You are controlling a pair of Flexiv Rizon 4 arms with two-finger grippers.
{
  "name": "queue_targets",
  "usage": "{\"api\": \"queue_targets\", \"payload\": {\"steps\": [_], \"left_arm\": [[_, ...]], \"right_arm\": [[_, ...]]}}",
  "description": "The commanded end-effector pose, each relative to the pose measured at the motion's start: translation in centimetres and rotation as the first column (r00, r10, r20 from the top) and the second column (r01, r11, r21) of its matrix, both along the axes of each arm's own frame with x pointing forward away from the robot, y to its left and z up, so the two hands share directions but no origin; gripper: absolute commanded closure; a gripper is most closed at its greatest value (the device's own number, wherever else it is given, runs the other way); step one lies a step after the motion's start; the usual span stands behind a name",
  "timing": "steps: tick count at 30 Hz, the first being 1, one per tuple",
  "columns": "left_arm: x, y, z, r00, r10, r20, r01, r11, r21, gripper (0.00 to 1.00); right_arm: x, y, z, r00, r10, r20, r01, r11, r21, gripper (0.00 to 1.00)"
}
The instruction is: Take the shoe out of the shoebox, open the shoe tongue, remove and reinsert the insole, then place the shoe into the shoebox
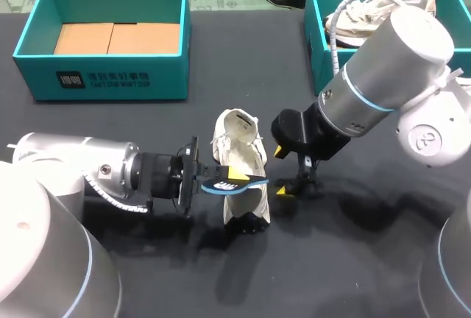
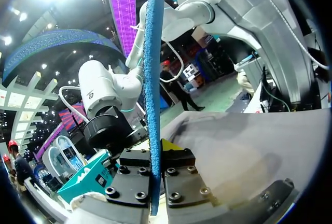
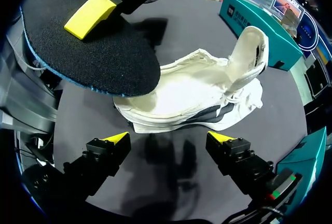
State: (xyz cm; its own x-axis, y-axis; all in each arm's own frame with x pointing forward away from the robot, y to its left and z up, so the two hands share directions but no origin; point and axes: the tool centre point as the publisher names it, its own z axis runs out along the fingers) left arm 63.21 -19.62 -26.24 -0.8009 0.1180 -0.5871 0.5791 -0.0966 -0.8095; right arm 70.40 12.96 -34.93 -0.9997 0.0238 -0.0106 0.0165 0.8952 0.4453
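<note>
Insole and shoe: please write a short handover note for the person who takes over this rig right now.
Left gripper: fingers shut on the insole, held over the shoe.
Right gripper: open, empty, beside the shoe.
Shoe: on the table between the arms, outside the shoebox.
Done: shoe taken out, insole out.
Left: reinsert the insole, place the shoe into the shoebox.

You're at a robot test bench, your left arm (image 1: 88, 174) and right arm (image 1: 390, 75) coming in from either side over a dark cloth-covered table (image 1: 353, 259), a teal shoebox (image 1: 110, 75) open at its far edge, a second shoebox (image 1: 319, 46) further right.
</note>
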Motion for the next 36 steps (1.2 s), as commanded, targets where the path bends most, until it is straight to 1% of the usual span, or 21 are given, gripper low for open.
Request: {"api": "queue_targets", "payload": {"steps": [1,7,16,23,29,36], "left_arm": [[-0.2,-0.1,0.0,1.0,0.005,0.002,-0.005,1.0,0.0,1.0],[0.0,-0.2,-0.3,1.0,0.015,-0.005,-0.015,1.0,-0.004,1.0],[-0.1,-0.7,-0.3,1.0,0.021,-0.02,-0.021,1.0,-0.011,1.0],[0.9,-1.3,-1.4,0.999,0.03,-0.038,-0.03,1.0,-0.004,1.0],[1.4,-1.7,-1.7,0.998,0.037,-0.046,-0.037,0.999,-0.007,1.0],[2.0,-2.2,-2.6,0.996,0.05,-0.067,-0.05,0.999,0.003,1.0]], "right_arm": [[0.1,0.1,-0.1,1.0,-0.001,-0.001,0.001,1.0,-0.011,0.0],[0.1,-0.1,-0.9,1.0,-0.003,0.0,0.003,1.0,-0.002,0.0],[0.1,-0.1,-1.1,1.0,0.004,0.009,-0.004,1.0,0.009,0.0],[0.1,-0.1,-1.1,1.0,0.004,0.009,-0.004,1.0,0.009,0.0],[0.1,-0.1,-1.1,1.0,0.004,0.009,-0.004,1.0,0.009,0.0],[0.1,-0.1,-1.1,1.0,0.004,0.009,-0.004,1.0,0.009,0.0]]}}
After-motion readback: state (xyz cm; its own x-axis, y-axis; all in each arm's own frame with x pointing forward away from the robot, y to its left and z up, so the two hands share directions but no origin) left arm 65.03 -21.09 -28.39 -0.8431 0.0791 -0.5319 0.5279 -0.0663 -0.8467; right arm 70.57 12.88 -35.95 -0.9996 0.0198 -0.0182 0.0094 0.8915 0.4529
